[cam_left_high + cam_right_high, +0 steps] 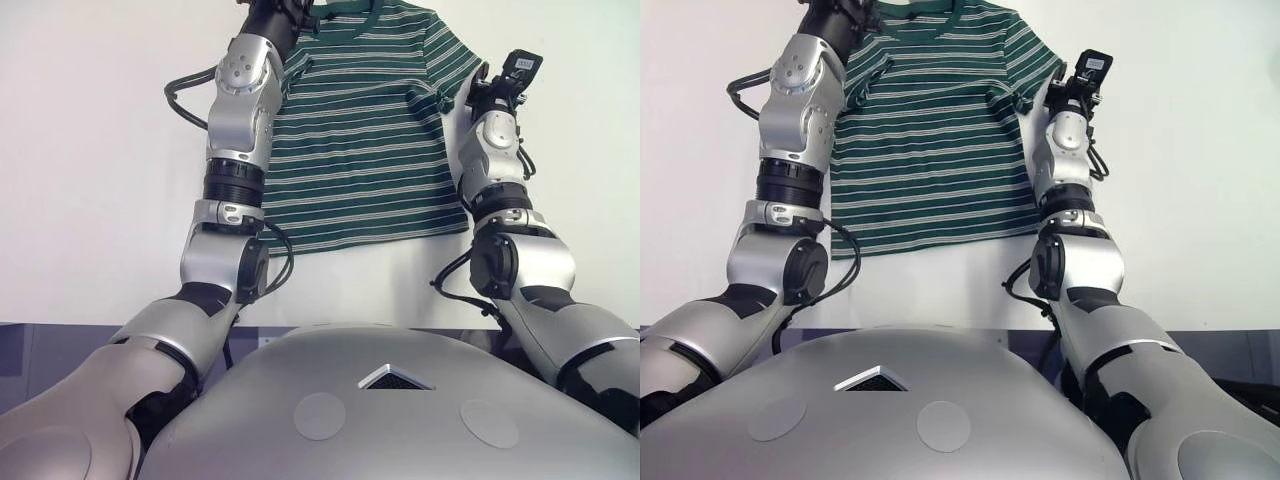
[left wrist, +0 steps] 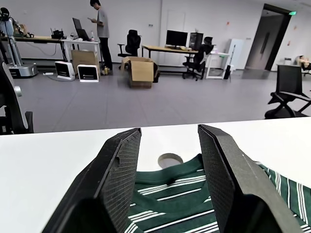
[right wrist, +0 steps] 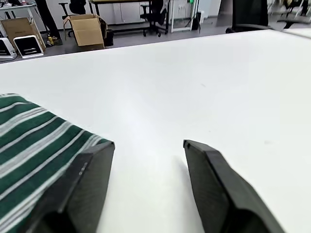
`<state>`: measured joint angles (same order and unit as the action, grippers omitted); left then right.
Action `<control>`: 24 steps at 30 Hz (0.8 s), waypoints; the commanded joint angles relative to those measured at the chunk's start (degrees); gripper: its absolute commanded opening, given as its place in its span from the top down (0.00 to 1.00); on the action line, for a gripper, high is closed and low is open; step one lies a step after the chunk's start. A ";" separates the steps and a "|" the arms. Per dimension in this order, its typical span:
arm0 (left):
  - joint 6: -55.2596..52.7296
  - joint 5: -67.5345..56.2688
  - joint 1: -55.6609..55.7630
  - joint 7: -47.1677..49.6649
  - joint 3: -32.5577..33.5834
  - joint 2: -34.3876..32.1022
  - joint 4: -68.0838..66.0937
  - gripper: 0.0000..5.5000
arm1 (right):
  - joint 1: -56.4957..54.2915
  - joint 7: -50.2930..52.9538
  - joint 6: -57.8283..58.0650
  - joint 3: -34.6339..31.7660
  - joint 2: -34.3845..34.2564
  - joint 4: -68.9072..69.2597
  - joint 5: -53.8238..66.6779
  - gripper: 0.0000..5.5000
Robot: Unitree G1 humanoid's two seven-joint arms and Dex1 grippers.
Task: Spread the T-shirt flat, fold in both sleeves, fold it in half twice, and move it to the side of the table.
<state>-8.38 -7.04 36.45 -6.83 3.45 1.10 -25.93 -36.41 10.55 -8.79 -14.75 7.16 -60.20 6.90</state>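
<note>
A green T-shirt (image 1: 360,140) with white stripes lies spread flat on the white table (image 1: 90,200), collar at the far end. My left arm lies along the shirt's left side. The left gripper (image 2: 169,130) hovers open just short of the collar (image 2: 171,167), fingers (image 2: 119,165) apart with nothing between them. On the other side, my right gripper (image 3: 148,144) is open low over bare table, just outside the edge of the right sleeve (image 3: 34,141). The left sleeve is hidden under my left arm.
Bare white table extends wide on both sides of the shirt and beyond the collar to the far edge (image 2: 58,131). Behind the table is an office floor with a cardboard box (image 2: 141,72), desks and chairs.
</note>
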 commanded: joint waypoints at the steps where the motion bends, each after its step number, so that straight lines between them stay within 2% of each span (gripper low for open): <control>1: 0.58 0.86 -0.97 0.80 -0.60 0.08 0.95 0.61 | -4.65 -2.43 4.34 -1.56 -0.54 -3.11 2.50 0.52; 7: 1.39 1.34 -0.91 1.40 -0.58 -0.06 0.41 0.61 | -7.96 -3.52 7.91 -2.59 -0.88 -6.80 3.56 0.52; 10: 1.70 1.32 -0.78 1.54 -0.54 -0.03 0.10 0.61 | -9.58 -3.40 8.51 -2.75 -0.80 -8.49 3.40 0.61; 19: 2.18 1.10 -1.62 1.36 -0.66 0.50 0.14 0.61 | -9.96 -1.30 5.06 -2.31 -0.68 -9.42 1.86 0.97; 24: 2.24 1.14 -1.86 1.25 -0.75 0.58 0.17 0.61 | -10.44 -0.79 2.23 0.18 -0.88 -8.56 -0.86 1.00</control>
<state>-6.68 -6.10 35.23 -5.74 2.92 1.53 -25.67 -45.43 9.42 -5.56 -15.78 6.26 -69.14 7.24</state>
